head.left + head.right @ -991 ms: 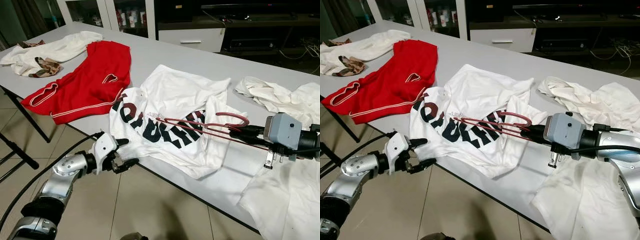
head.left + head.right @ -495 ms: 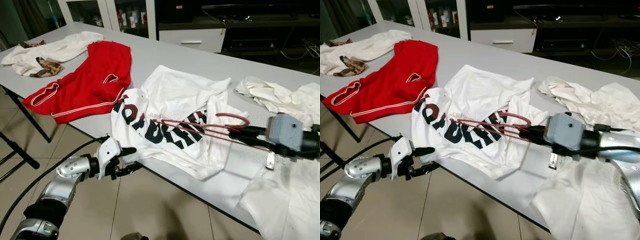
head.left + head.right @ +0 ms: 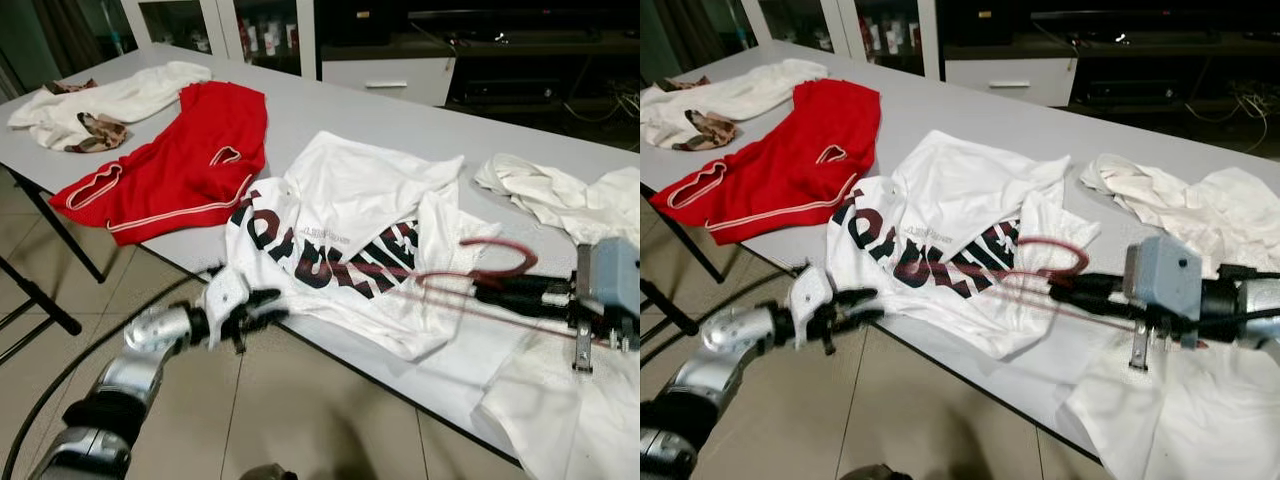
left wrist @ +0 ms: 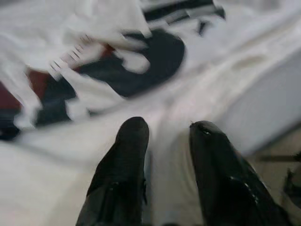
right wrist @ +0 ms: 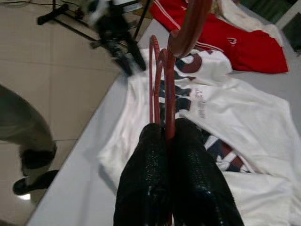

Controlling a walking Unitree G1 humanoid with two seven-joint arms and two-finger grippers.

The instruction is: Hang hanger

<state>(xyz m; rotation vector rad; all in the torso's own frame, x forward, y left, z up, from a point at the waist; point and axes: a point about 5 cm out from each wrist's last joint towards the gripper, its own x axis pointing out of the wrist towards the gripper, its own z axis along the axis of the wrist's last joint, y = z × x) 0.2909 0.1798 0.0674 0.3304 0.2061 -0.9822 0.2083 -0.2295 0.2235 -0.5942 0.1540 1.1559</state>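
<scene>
The right gripper pinches the red hanger at its neck, above the table's near edge. It looks thin, stiff, light. The left gripper, fingers spread, touches the white shirt's overhanging hem.

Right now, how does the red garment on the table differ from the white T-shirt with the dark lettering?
The red garment is red with pale trim and bears no print; the white T-shirt is white with big dark letters. The red garment lies apart from both hands; the white T-shirt has the left hand at its edge, and the right hand holds a red hanger above it. The red garment lies farther to the robot's left. Both lie spread on the grey table.
</scene>
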